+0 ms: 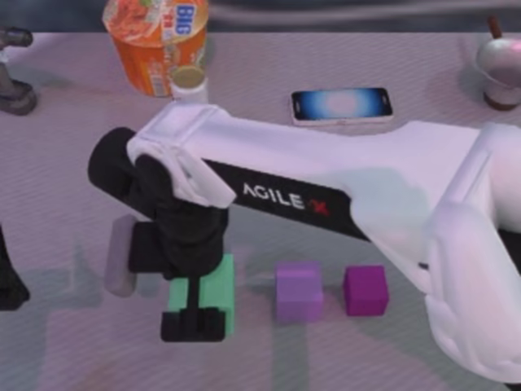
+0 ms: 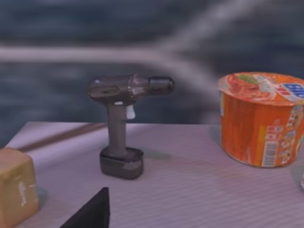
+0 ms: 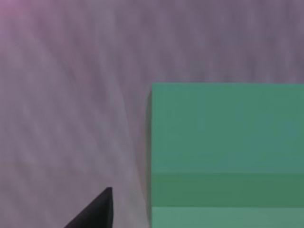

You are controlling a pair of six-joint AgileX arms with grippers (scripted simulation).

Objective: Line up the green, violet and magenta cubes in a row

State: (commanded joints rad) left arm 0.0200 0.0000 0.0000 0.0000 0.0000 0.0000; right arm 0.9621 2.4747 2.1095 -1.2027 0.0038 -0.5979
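Three cubes stand in a row near the table's front: the green cube (image 1: 220, 287) at the left, the violet cube (image 1: 299, 291) in the middle, the magenta cube (image 1: 365, 290) at the right. My right arm reaches across from the right, and my right gripper (image 1: 193, 324) hangs open over the green cube's left half. In the right wrist view the green cube (image 3: 228, 147) fills one side, and a black fingertip (image 3: 97, 213) stands apart from it over bare table. My left arm (image 1: 10, 281) is parked at the left edge; one fingertip (image 2: 92, 213) shows, gripper open and empty.
The grey bar-shaped thing just left of the green cube is part of my right gripper. At the back are an orange noodle cup (image 1: 156, 41), a small capped jar (image 1: 189, 81), a phone (image 1: 342, 106), a drill (image 2: 123, 123) at the far left, and a metal object (image 1: 498, 65) at the far right.
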